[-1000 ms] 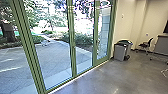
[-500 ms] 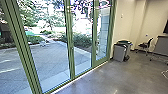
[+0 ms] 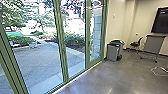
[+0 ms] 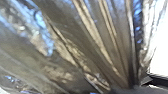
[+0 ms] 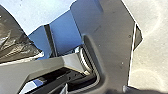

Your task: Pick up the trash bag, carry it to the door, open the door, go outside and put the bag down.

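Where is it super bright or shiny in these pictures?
Head view: the garden beyond the glass is partly washed out white, and the floor shines; left wrist view: folds of the trash bag gleam gold and blue; right wrist view: pale glints on the bag.

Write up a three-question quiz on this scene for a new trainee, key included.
1. True or false: the bins stand nearer the glass panels than the office chair does.
2. What colour are the frames around the glass panels?
A) Red
B) Green
C) White
3. Name the thing from the task that shows in both wrist views.

Key: 1. True. 2. B. 3. The trash bag.
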`<state>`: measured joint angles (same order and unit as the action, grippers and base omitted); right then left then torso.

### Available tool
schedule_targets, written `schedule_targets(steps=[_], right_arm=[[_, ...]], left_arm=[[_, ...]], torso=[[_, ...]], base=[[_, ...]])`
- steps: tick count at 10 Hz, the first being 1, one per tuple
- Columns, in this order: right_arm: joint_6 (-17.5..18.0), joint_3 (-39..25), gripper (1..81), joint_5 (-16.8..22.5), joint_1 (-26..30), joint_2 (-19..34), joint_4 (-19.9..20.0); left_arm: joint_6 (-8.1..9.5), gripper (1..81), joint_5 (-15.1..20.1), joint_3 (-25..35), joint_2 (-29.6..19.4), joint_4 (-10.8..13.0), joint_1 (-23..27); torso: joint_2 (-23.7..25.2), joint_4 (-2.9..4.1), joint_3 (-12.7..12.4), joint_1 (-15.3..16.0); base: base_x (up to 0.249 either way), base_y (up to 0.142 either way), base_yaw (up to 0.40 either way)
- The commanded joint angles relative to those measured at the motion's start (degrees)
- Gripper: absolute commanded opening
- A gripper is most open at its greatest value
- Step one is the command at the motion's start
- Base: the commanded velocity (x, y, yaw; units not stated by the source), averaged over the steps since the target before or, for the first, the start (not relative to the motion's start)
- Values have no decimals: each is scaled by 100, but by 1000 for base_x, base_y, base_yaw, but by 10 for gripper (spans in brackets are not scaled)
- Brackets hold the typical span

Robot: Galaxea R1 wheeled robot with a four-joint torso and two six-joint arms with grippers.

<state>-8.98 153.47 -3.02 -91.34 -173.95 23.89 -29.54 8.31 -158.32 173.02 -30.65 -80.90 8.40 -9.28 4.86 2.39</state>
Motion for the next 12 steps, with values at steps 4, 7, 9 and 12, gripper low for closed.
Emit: schedule_targets(steps=[4,7,9,12], right_arm=[[-51,-55,811,373,278,-29,-51],[-51,-55,811,373,278,-29,-51],[-51,-46,811,373,287,-29,-69],[-51,-55,811,373,261,-37,-69]], left_arm=[[-17,10,381,-6,-22,6,368],[-17,10,346,-6,-30,6,360],[-17,10,346,-6,-22,6,360],[-17,10,346,-6,-4,6,368]], torso=[[0,5,0,0],[0,5,0,0],[0,2,0,-2],[0,2,0,-2]], base=[[142,-63,0],[142,-63,0],[142,-63,0],[142,-64,0]])
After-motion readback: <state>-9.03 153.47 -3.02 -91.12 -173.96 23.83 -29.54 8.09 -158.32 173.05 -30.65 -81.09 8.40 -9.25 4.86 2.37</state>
